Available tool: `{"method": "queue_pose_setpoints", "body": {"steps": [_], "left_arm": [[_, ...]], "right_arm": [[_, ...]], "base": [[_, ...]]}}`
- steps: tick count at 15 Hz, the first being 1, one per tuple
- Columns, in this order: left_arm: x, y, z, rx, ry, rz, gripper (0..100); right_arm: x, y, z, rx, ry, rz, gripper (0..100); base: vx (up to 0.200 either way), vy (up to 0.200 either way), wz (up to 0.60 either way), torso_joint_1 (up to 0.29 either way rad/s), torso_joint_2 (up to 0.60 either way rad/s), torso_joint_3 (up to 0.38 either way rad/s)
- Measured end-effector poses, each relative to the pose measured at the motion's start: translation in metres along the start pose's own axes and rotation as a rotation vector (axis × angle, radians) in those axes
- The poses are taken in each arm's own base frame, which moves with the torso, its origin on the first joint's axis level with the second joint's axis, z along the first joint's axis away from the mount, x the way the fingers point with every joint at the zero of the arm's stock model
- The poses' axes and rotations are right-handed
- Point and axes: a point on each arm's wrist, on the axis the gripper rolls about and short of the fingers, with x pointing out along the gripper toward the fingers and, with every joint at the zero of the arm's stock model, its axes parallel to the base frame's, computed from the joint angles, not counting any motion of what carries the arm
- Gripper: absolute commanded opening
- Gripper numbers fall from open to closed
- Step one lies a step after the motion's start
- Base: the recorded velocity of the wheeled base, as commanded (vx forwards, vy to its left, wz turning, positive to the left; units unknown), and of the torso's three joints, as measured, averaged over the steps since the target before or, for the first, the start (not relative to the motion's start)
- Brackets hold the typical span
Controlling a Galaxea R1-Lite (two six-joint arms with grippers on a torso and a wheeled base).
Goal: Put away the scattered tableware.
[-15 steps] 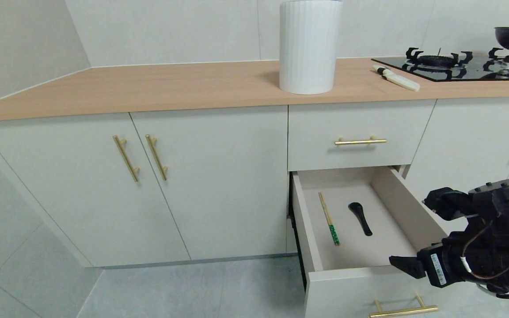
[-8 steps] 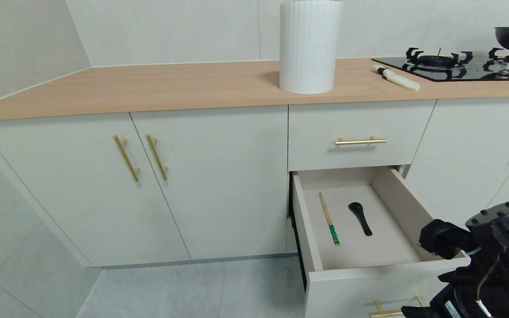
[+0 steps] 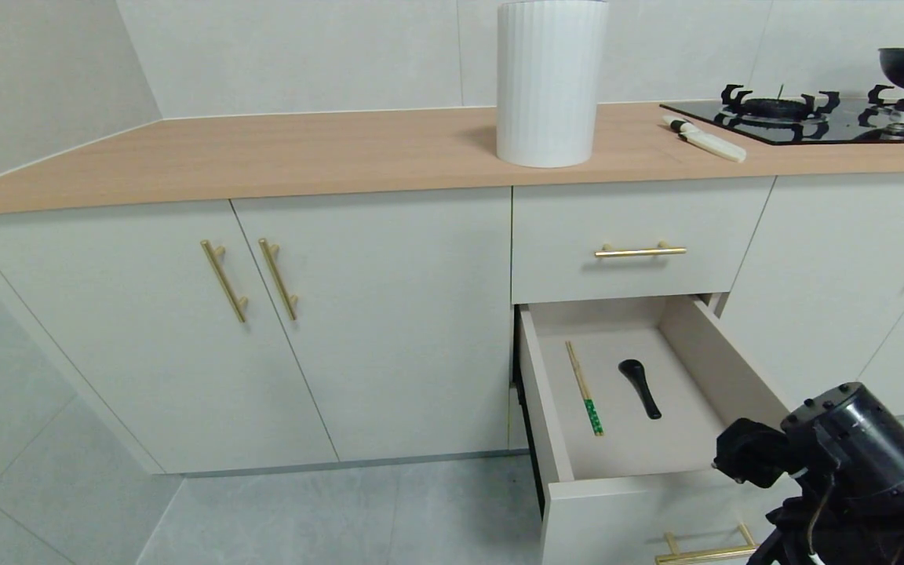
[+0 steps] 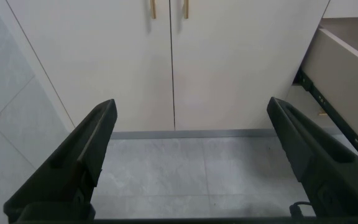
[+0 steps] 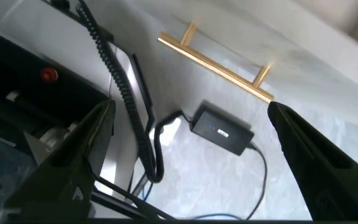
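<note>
In open pale drawer (image 3: 734, 392): green-tipped wooden chopsticks (image 3: 584, 388) & black spoon (image 3: 640, 388); R gripper (image 5: 190, 109), jaws wide, empty, near its gold bar handle (image 5: 215, 60), so prob. closing next: push front squarely.

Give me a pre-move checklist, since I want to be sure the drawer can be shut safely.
1. The chopsticks lie flat inside the drawer: ok.
2. The black spoon lies flat inside, apart from the chopsticks: ok.
3. Nothing sticks up above the drawer's rim: ok.
4. The right gripper is open, empty and facing the drawer handle: ok.
5. The left gripper is open, empty and facing the cabinet doors: ok.
6. All tableware put away: not ok, a white utensil lies on the counter beside the stove.
</note>
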Motion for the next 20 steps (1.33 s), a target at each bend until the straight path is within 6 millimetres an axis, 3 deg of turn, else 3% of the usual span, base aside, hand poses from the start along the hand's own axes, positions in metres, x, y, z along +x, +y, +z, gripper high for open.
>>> {"method": "queue_pose_setpoints", "body": {"steps": [4, 9, 20], "left_arm": [[0.000, 0.000, 0.000, 0.000, 0.000, 0.000, 100], [0.000, 0.000, 0.000, -0.001, 0.000, 0.000, 100], [0.000, 0.000, 0.000, 0.000, 0.000, 0.000, 100]], "right_arm": [[0.013, 0.001, 0.006, 0.028, 0.001, -0.011, 100], [0.034, -0.003, 0.022, 0.184, -0.043, -0.128, 100], [0.057, -0.019, 0.044, 0.303, -0.037, -0.206, 100]], "base": [[0.000, 0.000, 0.00, 0.000, 0.00, 0.000], [0.000, 0.000, 0.00, 0.000, 0.00, 0.000], [0.000, 0.000, 0.00, 0.000, 0.00, 0.000]]}}
